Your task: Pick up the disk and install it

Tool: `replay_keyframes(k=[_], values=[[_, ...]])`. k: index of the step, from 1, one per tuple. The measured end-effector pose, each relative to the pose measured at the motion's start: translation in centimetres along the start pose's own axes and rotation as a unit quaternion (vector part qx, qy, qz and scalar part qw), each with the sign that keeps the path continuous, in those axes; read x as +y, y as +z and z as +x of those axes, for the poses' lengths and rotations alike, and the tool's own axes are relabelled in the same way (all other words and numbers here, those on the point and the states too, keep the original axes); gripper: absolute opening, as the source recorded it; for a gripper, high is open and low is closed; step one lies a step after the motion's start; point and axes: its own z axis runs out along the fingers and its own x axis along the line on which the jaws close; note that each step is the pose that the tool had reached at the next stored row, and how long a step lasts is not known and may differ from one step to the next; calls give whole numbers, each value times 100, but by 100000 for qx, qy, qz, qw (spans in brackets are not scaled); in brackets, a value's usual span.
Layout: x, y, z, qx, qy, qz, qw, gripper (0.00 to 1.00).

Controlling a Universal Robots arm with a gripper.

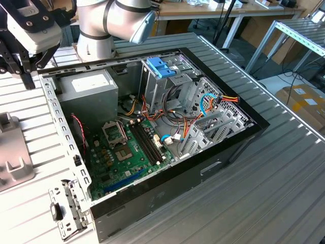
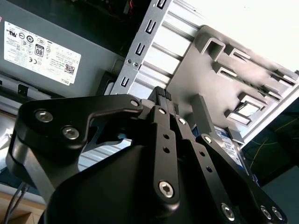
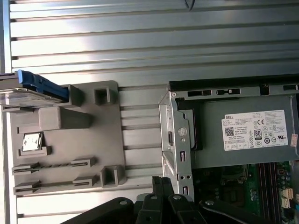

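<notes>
Ribbed metal bench [image 1: 284, 193] carries an open case [image 1: 223, 152] and a grey fixture [image 3: 70, 144] beside it. At one fixture corner sits the disk [image 3: 35, 87], untouched. Above, the fingers [image 2: 166, 135] hang closed together and empty. Pickup has not begun, and a grasp calls for opening them first.

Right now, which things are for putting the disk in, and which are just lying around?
For the job:
- disk, resting on the grey stand
- tool
- open computer

Just lying about:
- loose metal bracket beside the computer
- cardboard box
</notes>
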Motion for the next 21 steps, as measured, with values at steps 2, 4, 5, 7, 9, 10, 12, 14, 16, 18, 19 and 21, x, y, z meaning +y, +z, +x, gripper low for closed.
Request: replay_keyframes(k=[2, 4, 5, 7, 9, 10, 12, 14, 16, 18, 19, 21], values=[[-1, 0, 16, -2, 0, -2, 100000, 11], [-2, -1, 30, -2, 0, -2, 100000, 11], [-3, -1, 37, -2, 3, -2, 100000, 11], [-4, -1, 51, -3, 3, -3, 100000, 11], [-5, -2, 71, -4, -1, -3, 100000, 11], [-6, -2, 78, -3, -1, -3, 100000, 11], [-7, -2, 91, -3, 0, -2, 100000, 11], [-8, -3, 103, -4, -2, -2, 100000, 11], [-9, -3, 117, -3, -1, -4, 100000, 11], [-10, -4, 137, 1, 1, 2, 100000, 11], [-11, -4, 144, -4, -2, -3, 100000, 11], [-12, -4, 159, -4, -1, -2, 100000, 11]])
